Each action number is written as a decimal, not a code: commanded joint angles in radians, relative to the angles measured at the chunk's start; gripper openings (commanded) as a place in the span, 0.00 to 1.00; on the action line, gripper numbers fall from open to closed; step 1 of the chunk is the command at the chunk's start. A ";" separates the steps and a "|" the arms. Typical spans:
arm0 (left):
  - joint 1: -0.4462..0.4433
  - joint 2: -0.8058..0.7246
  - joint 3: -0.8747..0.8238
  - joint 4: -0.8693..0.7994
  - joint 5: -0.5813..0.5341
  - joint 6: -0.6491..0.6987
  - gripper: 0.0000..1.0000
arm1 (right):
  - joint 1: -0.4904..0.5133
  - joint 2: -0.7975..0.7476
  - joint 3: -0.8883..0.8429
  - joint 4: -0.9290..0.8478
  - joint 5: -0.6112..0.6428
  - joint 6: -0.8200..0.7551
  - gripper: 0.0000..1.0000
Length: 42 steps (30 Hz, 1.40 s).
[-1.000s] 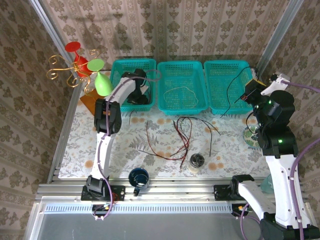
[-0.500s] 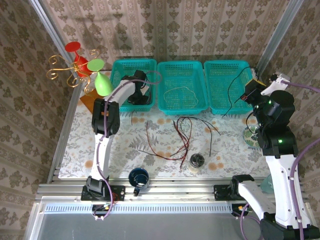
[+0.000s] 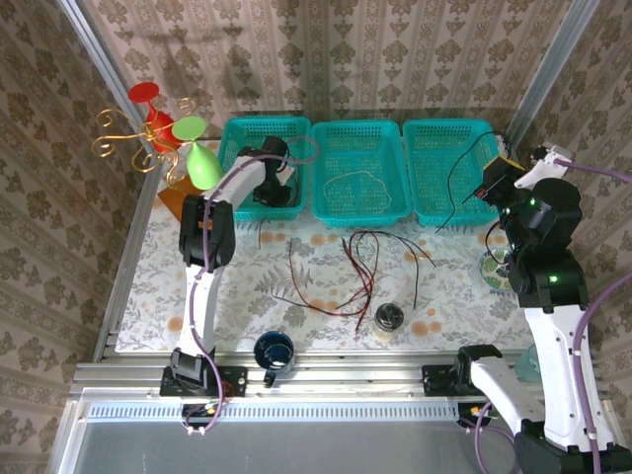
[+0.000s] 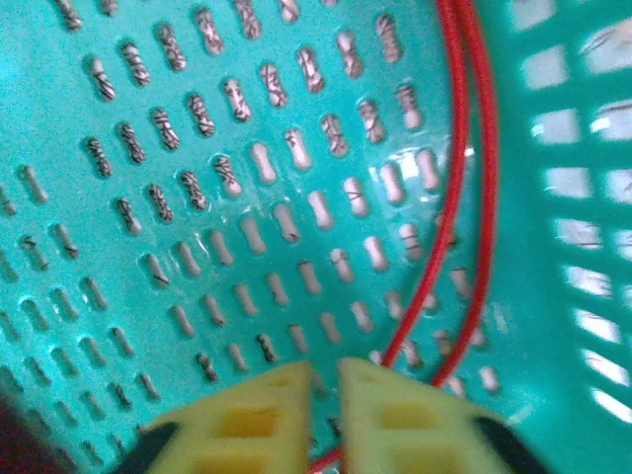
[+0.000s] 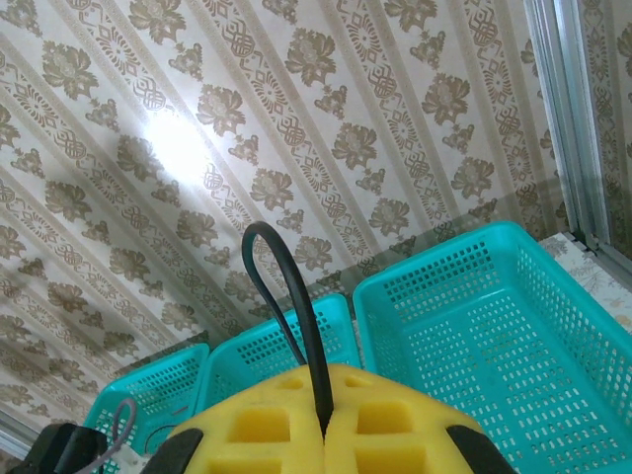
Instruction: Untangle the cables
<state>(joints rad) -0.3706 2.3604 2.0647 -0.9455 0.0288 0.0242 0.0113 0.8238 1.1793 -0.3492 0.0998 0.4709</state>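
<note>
- Red cable: thin, glossy, two strands side by side. It lies on the slotted floor of the left basket. It runs ahead and to the right of the left claw in the wrist view, then curves back under the claw's tips.
- Left claw: blocky yellow pads nearly together with a thin slit between them. The basket floor shows through the slit and so does the red cable. The claw is low inside the basket, with a wall close on its right.
- Black cable: rises in a stiff arc straight out of the right claw, whose yellow pads are pressed together on it. In the top view it drapes from that claw across the right basket.
- White cable: slack loop in the middle basket, between the two claws and touching neither.
- Loose cables: dark red and black, crossing on the floral cloth, well apart from both claws and on the arm-base side of them.
- Baskets: teal plastic, perforated, set in a row edge to edge.
- Around: a small jar and a dark cup nearer the bases. A green cone, a red stand and gold wire curls sit outside the left basket, left of the left claw.
</note>
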 commanded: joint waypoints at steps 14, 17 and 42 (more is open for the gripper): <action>-0.002 0.021 -0.010 -0.024 0.041 0.013 0.53 | 0.008 -0.011 0.019 -0.019 0.017 -0.023 0.00; -0.005 0.036 -0.024 -0.009 0.020 0.022 0.54 | 0.007 -0.009 0.018 -0.017 0.018 -0.024 0.00; -0.030 -0.046 -0.040 0.052 -0.134 0.065 0.00 | 0.009 -0.007 0.021 -0.019 0.020 -0.024 0.00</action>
<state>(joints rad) -0.4110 2.3531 1.9888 -0.8337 -0.0807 0.0673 0.0113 0.8242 1.1793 -0.3492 0.1001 0.4671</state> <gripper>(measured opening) 0.053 0.071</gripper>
